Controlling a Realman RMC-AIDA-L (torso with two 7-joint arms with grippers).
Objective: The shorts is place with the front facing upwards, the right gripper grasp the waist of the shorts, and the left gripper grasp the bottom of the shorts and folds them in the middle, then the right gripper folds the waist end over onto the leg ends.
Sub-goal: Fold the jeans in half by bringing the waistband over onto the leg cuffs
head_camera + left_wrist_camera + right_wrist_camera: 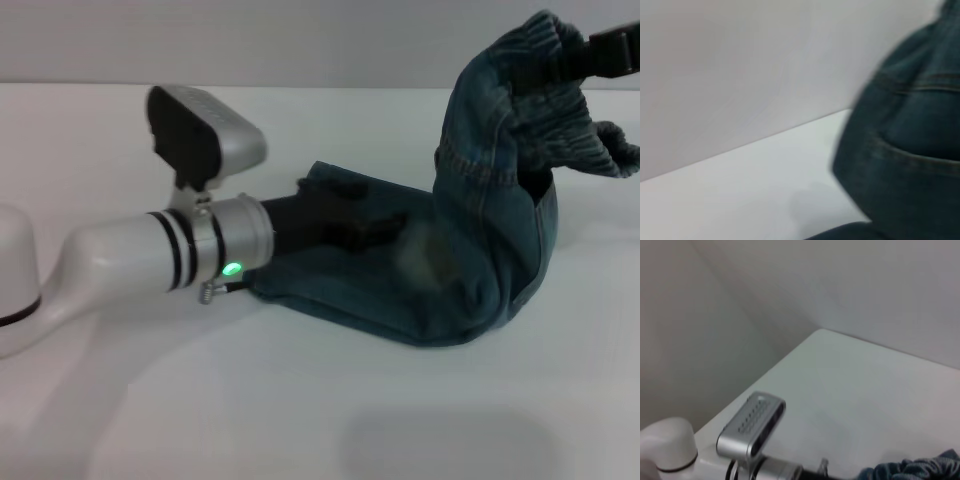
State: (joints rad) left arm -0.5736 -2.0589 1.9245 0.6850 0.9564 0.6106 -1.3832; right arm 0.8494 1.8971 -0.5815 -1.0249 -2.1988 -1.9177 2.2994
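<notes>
Now the final fold is in hand: the waist of the shorts point(500, 190) is held aloft, clamped in the right gripper point(610, 50), the leg ends point(330, 225) lie under the left gripper point(345, 225), its jaws open, and carrying the waist onto them is called for.

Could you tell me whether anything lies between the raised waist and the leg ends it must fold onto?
Yes: the left hand is above the shorts near the leg ends, right in the path of the waist held up by the right hand.
</notes>
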